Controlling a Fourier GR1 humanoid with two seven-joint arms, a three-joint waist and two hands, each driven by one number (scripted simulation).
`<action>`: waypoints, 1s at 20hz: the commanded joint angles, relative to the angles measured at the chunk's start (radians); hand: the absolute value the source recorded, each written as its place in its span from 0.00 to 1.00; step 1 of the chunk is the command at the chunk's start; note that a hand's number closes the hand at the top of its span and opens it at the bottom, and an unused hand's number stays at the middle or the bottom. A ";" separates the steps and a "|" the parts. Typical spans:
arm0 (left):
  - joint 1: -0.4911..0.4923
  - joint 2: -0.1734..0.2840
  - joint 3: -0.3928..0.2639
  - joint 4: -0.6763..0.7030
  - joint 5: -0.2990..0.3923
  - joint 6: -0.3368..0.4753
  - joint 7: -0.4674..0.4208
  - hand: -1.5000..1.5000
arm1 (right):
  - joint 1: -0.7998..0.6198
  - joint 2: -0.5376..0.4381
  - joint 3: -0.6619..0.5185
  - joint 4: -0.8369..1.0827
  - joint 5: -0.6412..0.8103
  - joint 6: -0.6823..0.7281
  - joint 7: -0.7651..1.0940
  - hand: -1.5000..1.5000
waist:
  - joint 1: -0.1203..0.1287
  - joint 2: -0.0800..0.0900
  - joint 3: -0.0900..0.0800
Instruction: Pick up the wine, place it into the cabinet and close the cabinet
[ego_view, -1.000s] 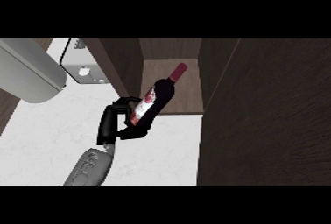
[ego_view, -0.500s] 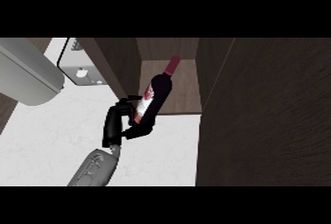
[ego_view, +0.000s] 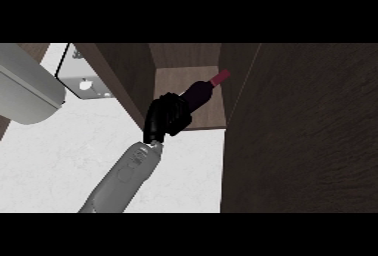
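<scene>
Pale, faintly marbled counter (ego_view: 52, 165) filled the near left of the head view, and dark wood took up the right. One hand (ego_view: 166, 117) showed, black, on a grey forearm (ego_view: 125, 177) that rose from the lower edge, left of centre; which of the robot's arms it was could not be told from this view. Its fingers were curled round the body of the wine (ego_view: 198, 92), a dark bottle with a red top that lay tilted, the top pointing far and to the right. The bottle sat over the lighter brown shelf of the cabinet (ego_view: 173, 77), inside the opening between two dark side walls; whether it rested on the shelf could not be told. A broad dark cabinet door (ego_view: 303, 135) stood open along the right. At far left lay a large grey rounded object (ego_view: 26, 85), with a small white fitting (ego_view: 85, 82) just beside it.
</scene>
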 joint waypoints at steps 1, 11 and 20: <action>-0.125 -0.008 -0.024 0.185 0.063 0.037 -0.052 1.00 | 0.033 -0.016 -0.022 -0.111 -0.122 0.009 0.044 0.00 | -0.010 0.007 -0.003; -0.286 -0.008 0.121 0.469 0.164 0.018 -0.155 1.00 | 0.006 -0.019 -0.029 -0.102 -0.138 0.002 0.059 0.00 | -0.019 0.019 -0.003; -0.355 -0.008 0.193 0.571 0.262 0.036 -0.283 1.00 | 0.006 -0.006 0.007 -0.103 -0.119 0.001 0.059 0.00 | -0.040 0.022 -0.004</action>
